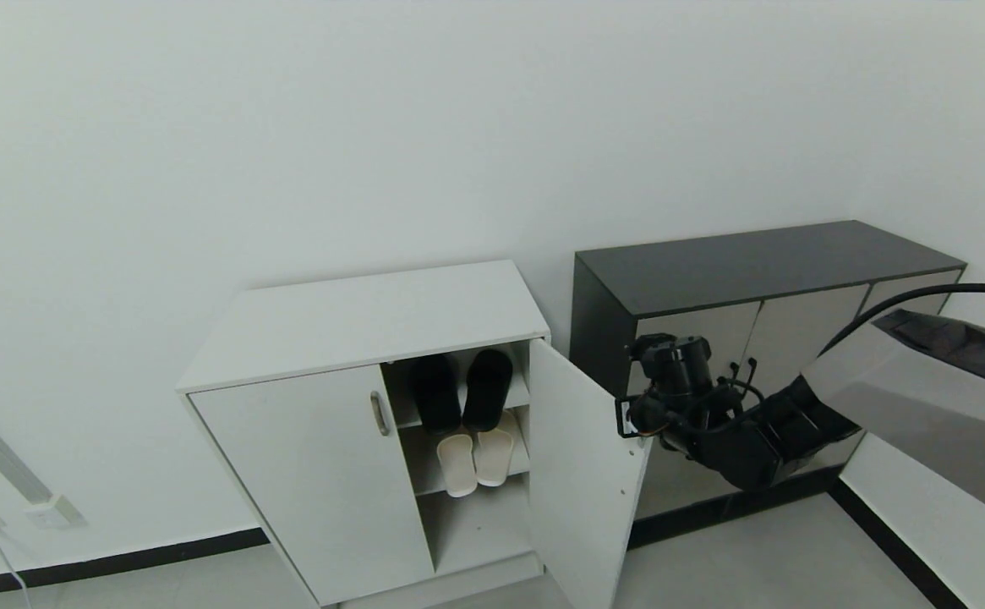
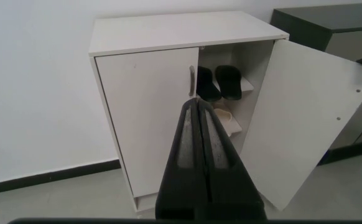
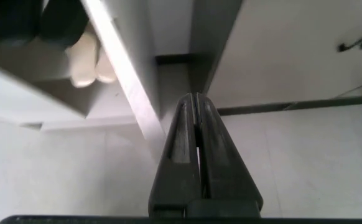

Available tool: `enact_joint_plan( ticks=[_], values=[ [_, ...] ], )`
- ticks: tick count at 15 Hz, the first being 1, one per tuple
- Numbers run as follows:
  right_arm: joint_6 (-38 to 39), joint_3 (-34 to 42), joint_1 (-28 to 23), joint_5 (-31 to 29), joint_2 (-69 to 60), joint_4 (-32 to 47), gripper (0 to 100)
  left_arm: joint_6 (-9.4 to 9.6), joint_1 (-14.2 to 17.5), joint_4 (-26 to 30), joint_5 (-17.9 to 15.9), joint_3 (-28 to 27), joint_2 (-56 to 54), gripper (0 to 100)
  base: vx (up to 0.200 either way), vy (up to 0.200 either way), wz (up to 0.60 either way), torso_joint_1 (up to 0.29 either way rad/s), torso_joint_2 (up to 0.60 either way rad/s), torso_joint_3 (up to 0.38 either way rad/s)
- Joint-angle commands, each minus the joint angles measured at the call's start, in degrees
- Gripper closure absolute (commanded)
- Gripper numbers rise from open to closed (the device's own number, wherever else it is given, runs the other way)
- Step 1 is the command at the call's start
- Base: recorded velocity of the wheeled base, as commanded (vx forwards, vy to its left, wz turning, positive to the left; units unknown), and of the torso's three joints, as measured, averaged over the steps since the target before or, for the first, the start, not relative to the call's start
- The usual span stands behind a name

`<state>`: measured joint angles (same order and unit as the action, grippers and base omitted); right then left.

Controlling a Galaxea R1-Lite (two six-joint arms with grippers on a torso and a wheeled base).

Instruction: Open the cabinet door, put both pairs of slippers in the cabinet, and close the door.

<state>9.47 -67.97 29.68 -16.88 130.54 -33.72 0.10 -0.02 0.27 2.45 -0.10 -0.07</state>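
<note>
Cabinet (image 2: 145, 99) ahead of left claw (image 2: 198, 102) holds black slippers (image 1: 462, 391) above white slippers (image 1: 475, 457); that claw pinched closed, empty. Right wrist view: right claw (image 3: 197, 99) closed, empty, tips just beside edge of open door (image 3: 128, 81).

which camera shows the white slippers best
The head view: both white slippers lie side by side on the lower shelf, in plain sight past the open door. In the left wrist view the left gripper hides part of them. The right wrist view catches just their ends beside the door's edge.
</note>
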Motion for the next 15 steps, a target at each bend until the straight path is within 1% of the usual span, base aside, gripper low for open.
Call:
enact_joint_plan(
  ticks=[1,9,11,13,15],
  values=[
    [0.2,2.1,3.0,-0.1,-1.1,-0.4,100,-0.01,0.0,0.0,0.0,0.0,0.1,100,0.0,0.0,0.0,0.0,0.0,0.0],
    [5.1,5.5,12.3,0.5,-3.6,-0.8,100,-0.01,0.0,0.0,0.0,0.0,0.1,100,0.0,0.0,0.0,0.0,0.0,0.0],
    [5.0,7.3,13.2,1.5,-5.8,-2.3,100,-0.1,0.0,0.0,0.0,0.0,0.1,100,0.0,0.0,0.0,0.0,0.0,0.0],
    [4.6,9.5,13.5,2.8,-8.1,-2.2,100,-0.1,0.0,0.0,0.0,0.0,0.1,100,0.0,0.0,0.0,0.0,0.0,0.0],
    [4.1,10.1,13.5,2.8,-8.7,-2.3,100,-0.1,0.0,0.0,0.0,0.0,0.1,100,0.0,0.0,0.0,0.0,0.0,0.0]
  ],
)
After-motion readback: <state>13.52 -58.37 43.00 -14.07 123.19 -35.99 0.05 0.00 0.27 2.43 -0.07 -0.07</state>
